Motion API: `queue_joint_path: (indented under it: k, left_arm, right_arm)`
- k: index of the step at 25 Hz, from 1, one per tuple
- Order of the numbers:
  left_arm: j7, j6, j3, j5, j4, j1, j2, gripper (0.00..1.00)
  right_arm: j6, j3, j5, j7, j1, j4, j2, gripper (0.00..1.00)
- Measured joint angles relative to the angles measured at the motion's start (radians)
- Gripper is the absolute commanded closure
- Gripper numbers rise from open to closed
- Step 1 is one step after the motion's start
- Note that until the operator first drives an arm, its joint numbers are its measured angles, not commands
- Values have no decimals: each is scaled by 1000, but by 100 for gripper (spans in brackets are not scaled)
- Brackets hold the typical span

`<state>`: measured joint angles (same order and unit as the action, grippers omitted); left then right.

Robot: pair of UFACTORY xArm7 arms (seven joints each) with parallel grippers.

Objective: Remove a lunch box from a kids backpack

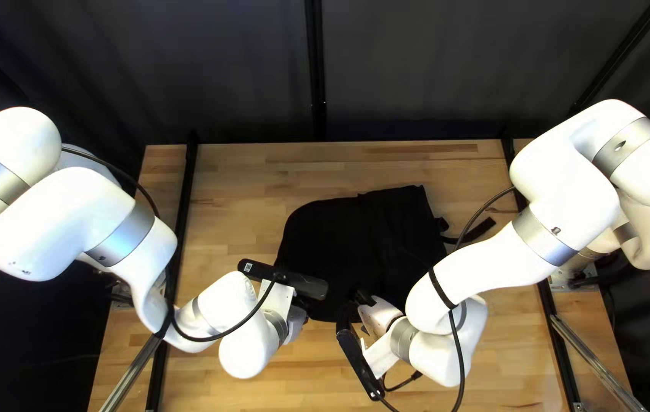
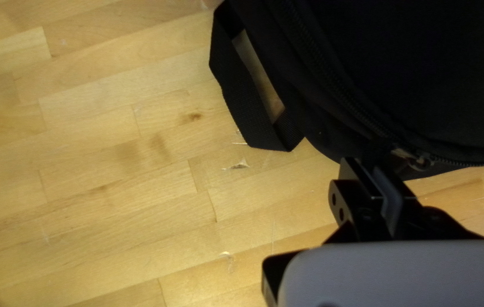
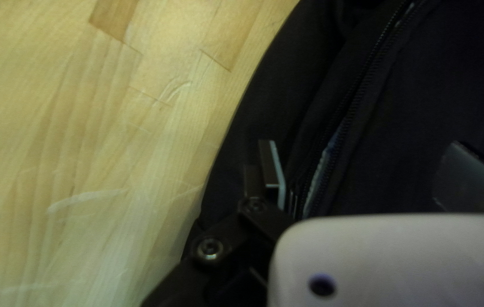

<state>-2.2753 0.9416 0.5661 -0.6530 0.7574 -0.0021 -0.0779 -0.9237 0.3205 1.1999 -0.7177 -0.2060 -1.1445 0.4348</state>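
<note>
Left gripper [image 1: 303, 304]: narrow, pinching the edge of the black fabric backpack [image 1: 355, 244], metal zipper pull [image 2: 419, 162] just beside its fingertips. Black webbing strap loop [image 2: 244, 94] near it, off to one side, over the pale wooden table [image 2: 111, 170]. Right gripper [image 1: 361, 299]: wide, holding nothing, fingers over the backpack on either side of the long black zipper [image 3: 358, 94]. Bluish-white sliver [image 3: 321, 170] shows in the zipper gap, beside one finger [image 3: 277, 165]. Backpack lies flat, ahead of both grippers. Lunch box: can't make it out.
</note>
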Motion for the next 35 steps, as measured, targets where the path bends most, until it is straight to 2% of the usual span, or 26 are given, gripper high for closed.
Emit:
queue_joint_path:
  k: [6, 7, 8, 9, 10, 16, 20, 24, 29, 35]
  left_arm:
    - [0, 5, 2, 2, 2, -2, 1, 100]
    - [1, 5, 2, 3, 2, -2, 2, 100]
    - [1, 6, 2, 3, 2, -2, 2, 100]
    - [1, 6, 2, 3, 2, -2, 2, 100]
    - [1, 6, 2, 4, 2, -2, 3, 100]
    - [0, 9, 5, 7, 0, -5, 7, 100]
    - [0, 12, 8, 9, 2, -7, 9, 100]
    - [0, 13, 9, 9, 1, -9, 12, 100]
    - [1, 5, 8, 8, -9, -6, 20, 100]
    - [52, -6, -6, 38, -37, 11, 61, 100]
  right_arm:
    - [-40, 7, -49, 15, -6, -35, 18, 0]
    - [-44, 8, -54, 15, -6, -39, 20, 15]
    - [-48, 8, -59, 16, -7, -43, 22, 41]
    - [-53, 9, -64, 17, -7, -47, 24, 94]
    - [-59, 9, -68, 17, -8, -50, 27, 100]
    - [-89, 7, -84, 18, -10, -56, 27, 100]
    - [-53, -3, -72, 30, 28, 81, -42, 100]
    - [-42, -10, -57, 19, 39, 134, -74, 100]
    - [-51, 0, -61, -23, 27, 181, -108, 100]
    - [-119, 34, -126, -24, -7, 181, -130, 100]
